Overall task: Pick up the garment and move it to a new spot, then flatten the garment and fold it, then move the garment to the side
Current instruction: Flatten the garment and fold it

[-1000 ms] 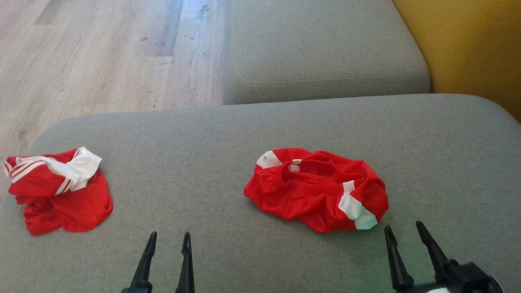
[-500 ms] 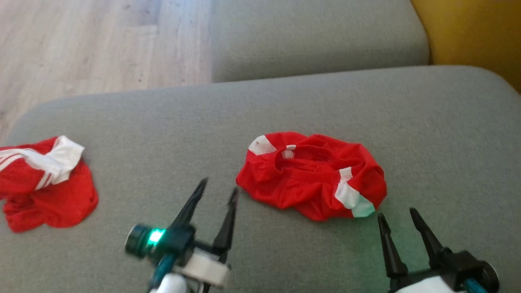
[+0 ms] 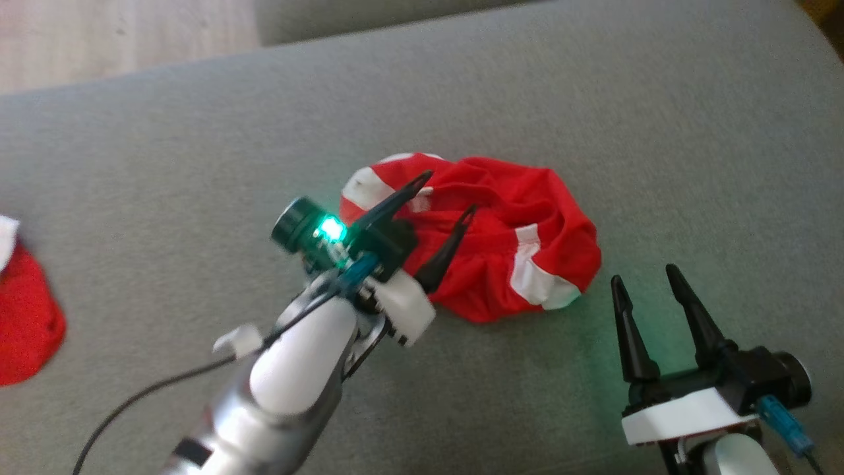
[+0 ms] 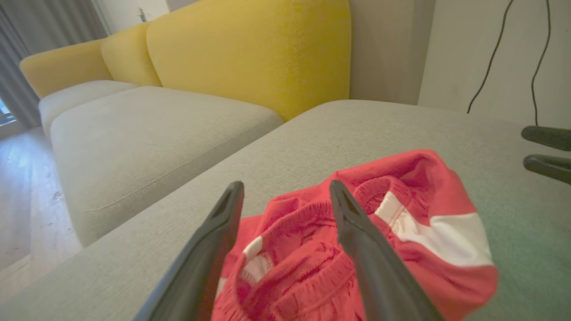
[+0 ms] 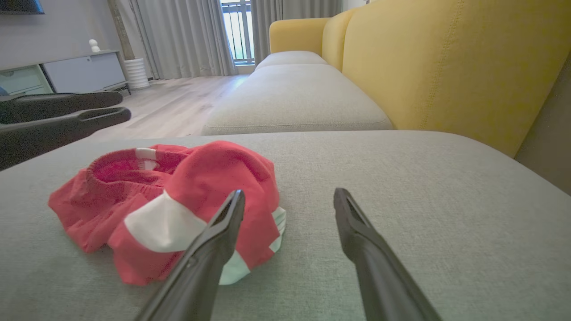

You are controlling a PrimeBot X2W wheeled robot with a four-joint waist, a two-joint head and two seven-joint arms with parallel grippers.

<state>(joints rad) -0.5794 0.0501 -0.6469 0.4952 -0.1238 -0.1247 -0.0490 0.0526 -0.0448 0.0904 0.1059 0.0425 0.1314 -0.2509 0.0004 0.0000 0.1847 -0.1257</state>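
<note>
The garment (image 3: 521,218) is a crumpled red pair of shorts with white patches, lying mid-cushion on the grey sofa seat (image 3: 659,119). My left gripper (image 3: 450,192) is open over the garment's left part, its fingers either side of the gathered waistband; whether they touch the cloth I cannot tell. The left wrist view looks along that gripper (image 4: 286,185) at the red cloth (image 4: 428,187) just under it. My right gripper (image 3: 644,274) stands open to the right of the garment, apart from it. In the right wrist view, the right gripper (image 5: 290,192) points past the garment (image 5: 200,178).
A second red garment (image 3: 26,316) with white trim lies at the cushion's left edge. Another grey seat (image 5: 294,93) and yellow backrests (image 5: 446,58) lie beyond. Wood floor (image 3: 99,39) shows at the far left. Cables (image 4: 490,58) hang on the wall.
My left arm has reached forward and to the right, from the cushion's front to over the garment. The head camera has tipped down, shifting the whole picture. The right gripper has barely moved.
</note>
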